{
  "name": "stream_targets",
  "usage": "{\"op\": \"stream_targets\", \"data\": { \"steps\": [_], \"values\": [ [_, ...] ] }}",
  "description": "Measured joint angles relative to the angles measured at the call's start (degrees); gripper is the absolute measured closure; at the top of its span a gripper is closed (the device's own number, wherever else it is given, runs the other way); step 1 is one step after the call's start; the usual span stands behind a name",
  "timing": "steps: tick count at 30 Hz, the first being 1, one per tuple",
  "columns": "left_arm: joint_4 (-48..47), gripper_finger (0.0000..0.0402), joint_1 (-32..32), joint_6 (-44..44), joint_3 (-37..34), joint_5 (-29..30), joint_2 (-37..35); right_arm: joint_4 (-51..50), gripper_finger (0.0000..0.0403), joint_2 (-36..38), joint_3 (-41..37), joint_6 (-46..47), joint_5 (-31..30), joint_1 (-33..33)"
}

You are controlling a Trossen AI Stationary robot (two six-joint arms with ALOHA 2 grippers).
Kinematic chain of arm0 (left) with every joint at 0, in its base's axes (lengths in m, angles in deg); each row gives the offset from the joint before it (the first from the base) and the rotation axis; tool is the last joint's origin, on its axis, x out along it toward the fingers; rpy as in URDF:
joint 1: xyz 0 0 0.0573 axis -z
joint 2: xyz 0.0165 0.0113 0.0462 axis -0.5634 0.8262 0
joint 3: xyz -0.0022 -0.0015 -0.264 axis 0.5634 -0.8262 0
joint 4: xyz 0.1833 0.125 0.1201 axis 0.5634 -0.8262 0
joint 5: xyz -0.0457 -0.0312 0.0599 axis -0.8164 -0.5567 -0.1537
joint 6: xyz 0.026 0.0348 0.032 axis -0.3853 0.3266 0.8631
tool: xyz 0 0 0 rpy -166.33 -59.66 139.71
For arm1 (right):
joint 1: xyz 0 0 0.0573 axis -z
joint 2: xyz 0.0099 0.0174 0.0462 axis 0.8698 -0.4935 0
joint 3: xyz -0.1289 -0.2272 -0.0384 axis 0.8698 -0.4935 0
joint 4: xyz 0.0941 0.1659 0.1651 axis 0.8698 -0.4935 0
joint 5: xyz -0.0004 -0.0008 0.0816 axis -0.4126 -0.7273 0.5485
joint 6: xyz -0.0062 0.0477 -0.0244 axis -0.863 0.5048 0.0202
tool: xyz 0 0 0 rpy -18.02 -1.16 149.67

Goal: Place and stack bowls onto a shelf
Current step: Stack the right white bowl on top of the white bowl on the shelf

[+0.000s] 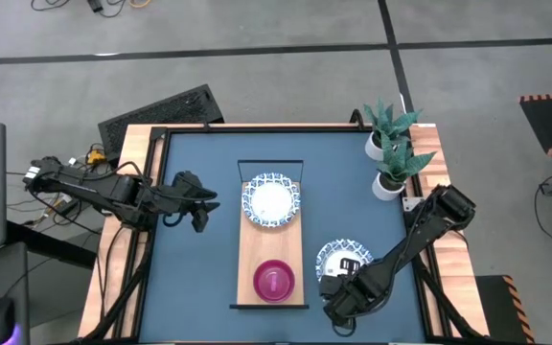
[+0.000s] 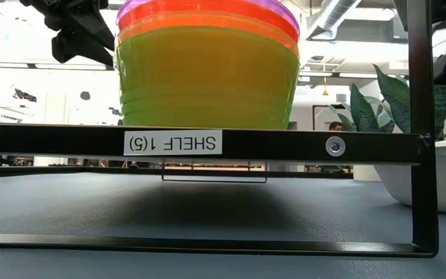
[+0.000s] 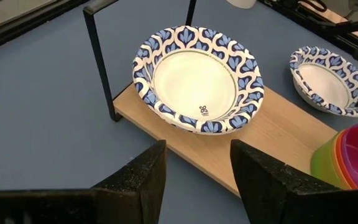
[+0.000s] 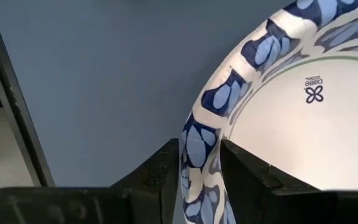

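Blue-rimmed white dish (image 1: 338, 257) is straddled at its rim by the right gripper (image 4: 199, 167) on the dark tabletop (image 1: 199, 278), just beside the shelf (image 1: 257, 257). One matching dish (image 1: 271, 200) is already set on the shelf's far half, and the nested coloured bowls (image 1: 274, 281) are stacked on its near end. The tabletop dish is best lifted level, carried clear of the black frame (image 3: 99, 56), centred over the shelved dish, and lowered before the rim is released. The left gripper (image 3: 197, 171) is held unclenched and empty beside the shelf's far end
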Motion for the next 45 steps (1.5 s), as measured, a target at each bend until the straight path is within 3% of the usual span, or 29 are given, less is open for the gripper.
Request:
{"op": "stream_targets", "data": {
  "steps": [19, 23, 30, 45],
  "values": [
    [-0.03, 0.0239, -0.01, 0.50, 0.00, 1.16, 0.01, 0.55, 0.0267, 0.02, 1.22, -2.52, 2.81, 0.10],
    [-0.04, 0.0239, 0.00, 0.48, -0.01, 1.16, -0.01, 0.48, 0.0293, 0.02, 1.22, -2.52, 2.85, 0.37],
    [-0.03, 0.0239, -0.01, 0.48, -0.02, 1.16, -0.01, 0.54, 0.0384, 0.15, 1.25, -2.55, 2.86, 0.42],
    [-0.03, 0.0239, 0.01, 0.20, -0.02, 1.14, 0.01, -2.27, 0.0385, 3.84, 4.19, -2.48, 2.85, 1.11]
  ]
}}
